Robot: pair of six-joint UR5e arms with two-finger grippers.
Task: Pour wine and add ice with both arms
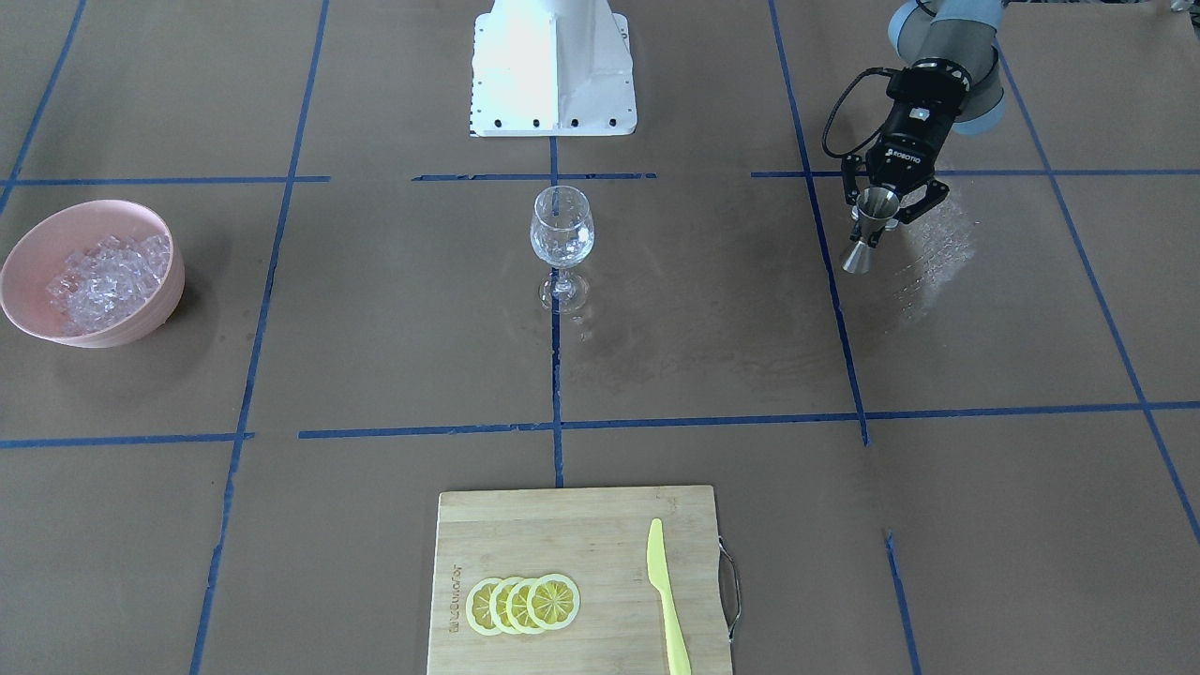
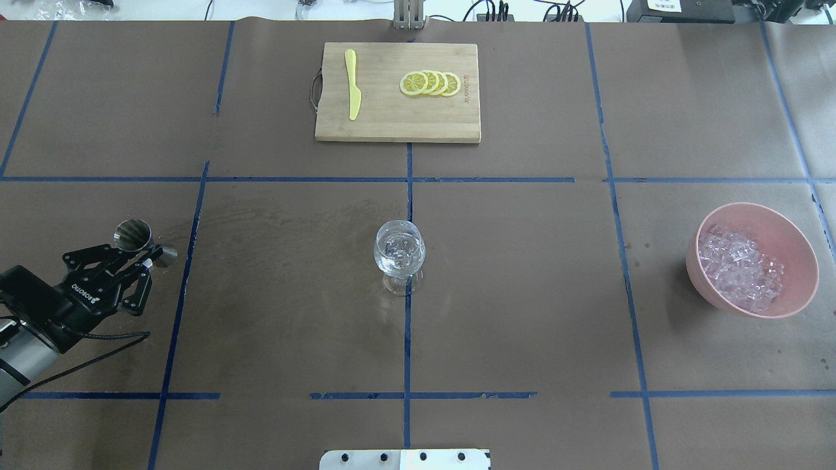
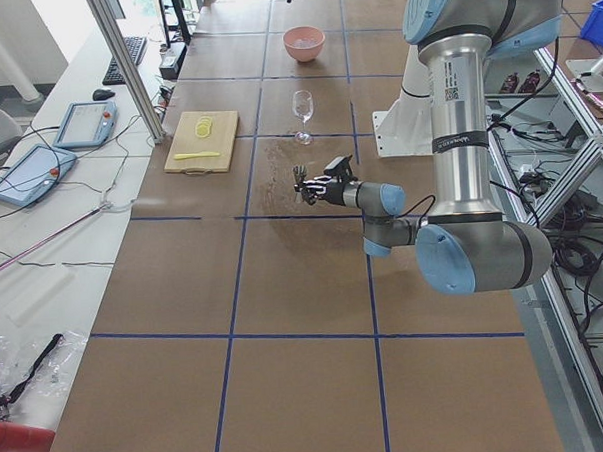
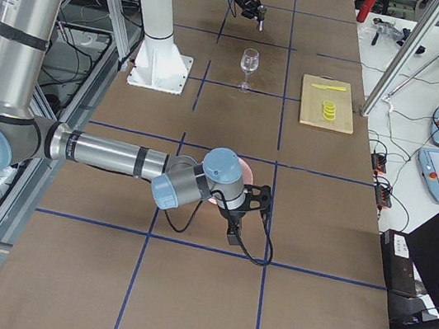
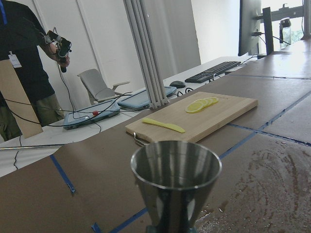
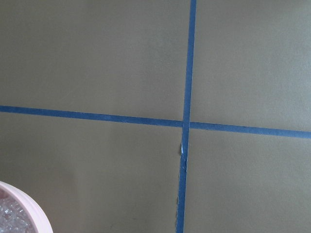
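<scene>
My left gripper is shut on the waist of a steel jigger, held upright at the table's left side; the gripper also shows in the overhead view. The jigger stands at the lower middle of the left wrist view; no dark wine shows in it. A clear wine glass stands at the table's middle. Ice lies heaped in a pink bowl at the right. My right gripper shows only in the exterior left and right views, by the bowl; I cannot tell if it is open or shut.
A wooden cutting board on the far side carries lemon slices and a yellow knife. The paper looks wet around the glass and jigger. The white pedestal base stands in front of the glass. The bowl's rim edges the right wrist view.
</scene>
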